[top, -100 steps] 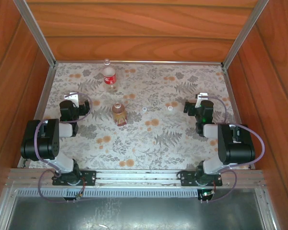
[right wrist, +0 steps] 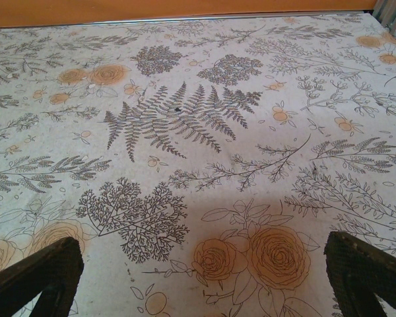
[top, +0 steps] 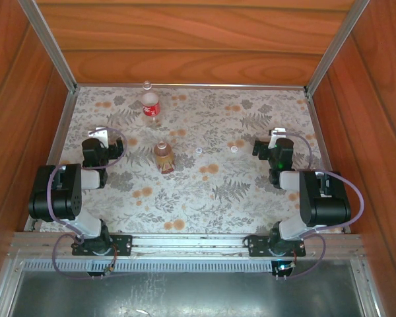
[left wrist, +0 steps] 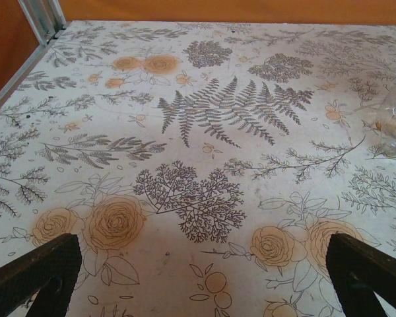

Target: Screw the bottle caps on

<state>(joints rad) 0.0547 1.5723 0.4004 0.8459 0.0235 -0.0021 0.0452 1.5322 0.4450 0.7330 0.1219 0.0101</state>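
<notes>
Left claw (left wrist: 199, 264) is held with its dark fingers wide apart, nothing between them, low over the floral-printed bench (top: 251, 198). Just to its right and farther back, the small clear plastic bottle with the red-and-white label (top: 150, 105) is seen, apparently upright; nearer stands the small amber-brown plastic bottle (top: 164, 157). Both necks are uncapped. Right of the amber bottle, two tiny round whitish plastic screw caps (top: 198, 151) (top: 233, 149) are set on the bench, apart from each other. Right claw (right wrist: 201, 251) is likewise spread and empty, just beside the second cap.

Trouble is to be expected from scale and weight. Such small, smooth, hard caps could be squeezed out sideways if pinched off-centre. The thin-walled, light bottles could be tipped or crushed if gripped too high or too hard. A cap lowered at a tilt could be cross-threaded.
</notes>
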